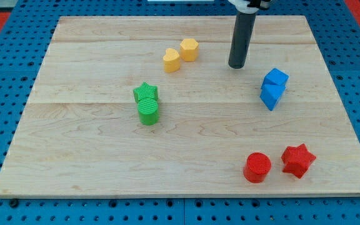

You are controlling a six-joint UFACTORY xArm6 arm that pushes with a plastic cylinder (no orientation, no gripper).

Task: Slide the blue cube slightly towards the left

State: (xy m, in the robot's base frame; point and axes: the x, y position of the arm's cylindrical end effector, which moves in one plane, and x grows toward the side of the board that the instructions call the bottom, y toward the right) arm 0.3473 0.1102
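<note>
The blue cube point(276, 79) sits at the view's right, touching a second blue block point(270, 95) just below it. My tip point(237, 65) is down on the wooden board point(92, 156), to the upper left of the blue cube with a small gap between them. The rod rises to the view's top edge.
Two yellow blocks point(172, 60) point(189, 49) sit side by side left of my tip. A green star point(145, 93) touches a green cylinder point(148, 112) at centre left. A red cylinder point(257, 167) and a red star point(298, 160) sit at the lower right.
</note>
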